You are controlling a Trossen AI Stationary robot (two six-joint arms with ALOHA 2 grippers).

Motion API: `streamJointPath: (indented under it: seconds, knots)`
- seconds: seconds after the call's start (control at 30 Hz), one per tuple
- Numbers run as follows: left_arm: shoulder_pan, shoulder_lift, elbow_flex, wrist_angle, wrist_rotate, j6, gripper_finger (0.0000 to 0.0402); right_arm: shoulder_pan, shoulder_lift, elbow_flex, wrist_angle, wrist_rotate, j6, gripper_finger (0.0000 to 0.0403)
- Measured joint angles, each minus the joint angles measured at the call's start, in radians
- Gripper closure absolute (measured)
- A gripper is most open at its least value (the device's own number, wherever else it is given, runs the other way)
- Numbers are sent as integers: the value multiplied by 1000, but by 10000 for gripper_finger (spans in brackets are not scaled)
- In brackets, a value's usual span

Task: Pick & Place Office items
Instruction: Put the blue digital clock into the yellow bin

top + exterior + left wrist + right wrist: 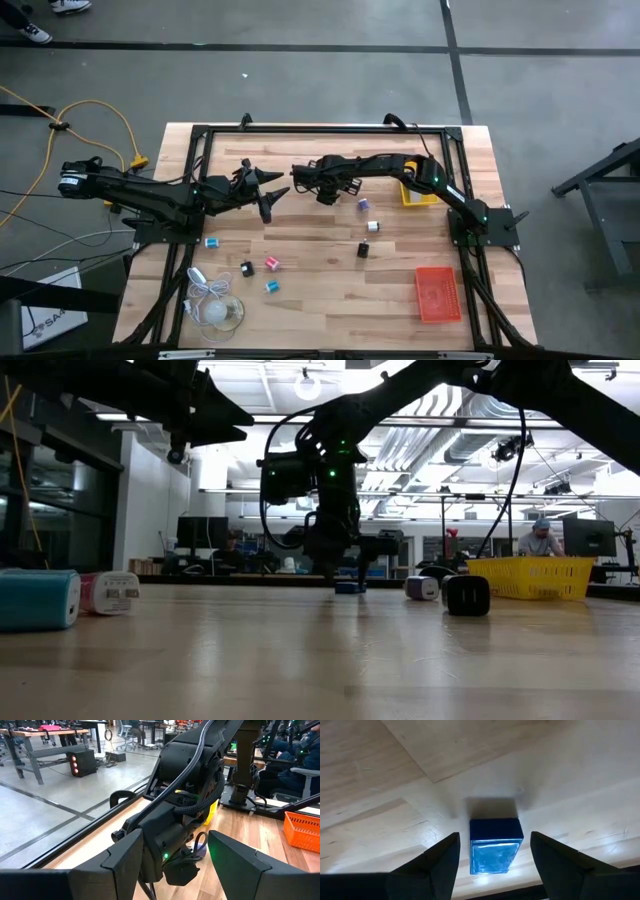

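The office items are small blocks lying loose on the wooden table. One is a blue block with a dark blue end, lying flat on the wood. My right gripper slants down over it, open, one finger on each side and a gap to both. In the low view the blue block shows right under that gripper. Held level above the table's left half, my left gripper is open and holds nothing; it points at the right arm's wrist.
Other items lie nearer: purple, white, black, blue, black, pink, teal. A yellow tray stands far right, an orange tray near right. A white bulb with cord lies near left.
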Motion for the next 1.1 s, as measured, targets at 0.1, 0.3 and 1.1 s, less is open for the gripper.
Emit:
streamJointPath:
  seconds: [0.1,0.3,1.1]
  knots:
    - [0,0,0,0,0,0,183,5,0,0,-3,0,14,172]
    - [0,0,0,0,0,0,183,10,0,0,-23,0,44,172]
    - [0,0,0,0,0,0,183,-58,-40,0,-17,-165,35,172]
